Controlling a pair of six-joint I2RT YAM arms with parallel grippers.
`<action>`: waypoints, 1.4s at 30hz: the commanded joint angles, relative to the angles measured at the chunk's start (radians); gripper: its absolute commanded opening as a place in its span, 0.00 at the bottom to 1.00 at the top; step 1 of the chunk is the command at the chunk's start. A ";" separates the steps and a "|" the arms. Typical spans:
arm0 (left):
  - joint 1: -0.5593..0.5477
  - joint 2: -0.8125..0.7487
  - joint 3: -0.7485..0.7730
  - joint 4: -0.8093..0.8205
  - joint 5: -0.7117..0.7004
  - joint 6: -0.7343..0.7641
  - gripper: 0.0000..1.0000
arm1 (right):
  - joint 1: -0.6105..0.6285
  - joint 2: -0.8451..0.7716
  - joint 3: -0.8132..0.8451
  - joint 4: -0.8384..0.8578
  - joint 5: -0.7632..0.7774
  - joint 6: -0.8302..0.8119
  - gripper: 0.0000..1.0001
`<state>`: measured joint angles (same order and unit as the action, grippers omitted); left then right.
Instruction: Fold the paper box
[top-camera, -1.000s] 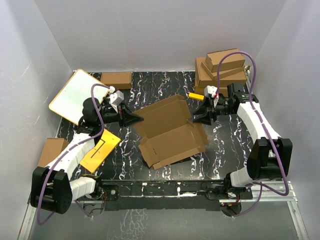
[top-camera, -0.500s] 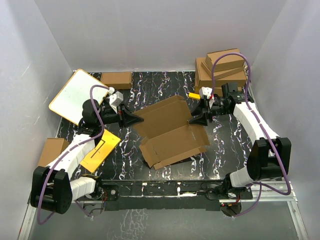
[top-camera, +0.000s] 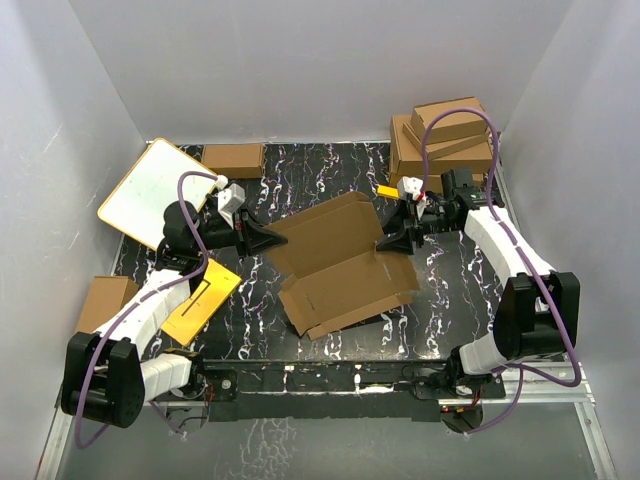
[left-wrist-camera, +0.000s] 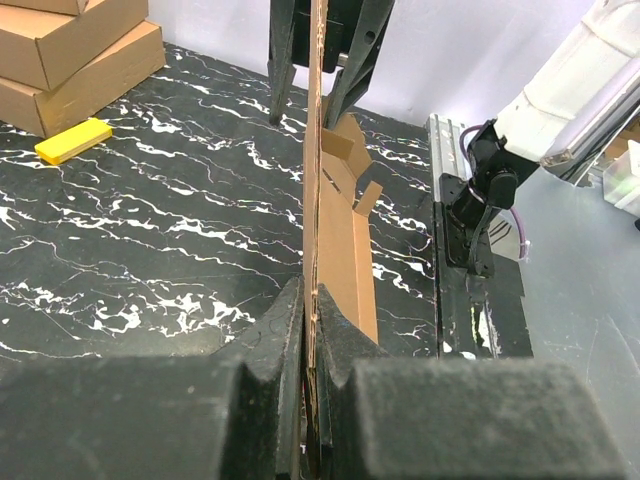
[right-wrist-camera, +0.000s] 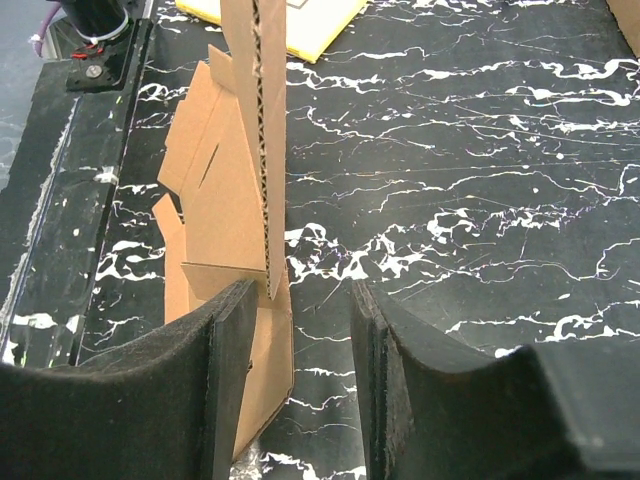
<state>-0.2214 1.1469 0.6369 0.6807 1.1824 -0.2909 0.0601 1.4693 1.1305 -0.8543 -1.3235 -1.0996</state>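
Paper box (top-camera: 345, 275): middle of the table (top-camera: 450, 305) — part-folded sheet, long axis left-right, right end angled slightly toward the far side.
Left gripper (top-camera: 266, 240): clamped on its left edge.
Right gripper (top-camera: 386, 240): jaws apart, straddling its right edge.

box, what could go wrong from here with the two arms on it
1. The left fingers are clamped on one edge of the box, while the right fingers stand open around the opposite edge. Any lift now would probably twist or drag it from one side.
2. In the right wrist view the upright edge sits close against one finger, with a gap to the other. Closing may shove or crease it rather than pinch it squarely.
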 joint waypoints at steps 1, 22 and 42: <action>0.006 -0.030 -0.002 0.069 0.033 -0.010 0.00 | 0.012 0.000 -0.008 0.065 -0.081 -0.031 0.46; 0.005 -0.026 -0.014 0.113 0.035 -0.037 0.00 | 0.040 0.019 -0.034 0.077 -0.115 -0.029 0.35; 0.006 -0.022 -0.010 0.097 0.021 -0.030 0.00 | 0.043 -0.002 -0.046 0.109 -0.082 0.047 0.08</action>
<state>-0.2176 1.1469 0.6212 0.7540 1.1896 -0.3332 0.0963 1.4860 1.0943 -0.8291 -1.3777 -1.0878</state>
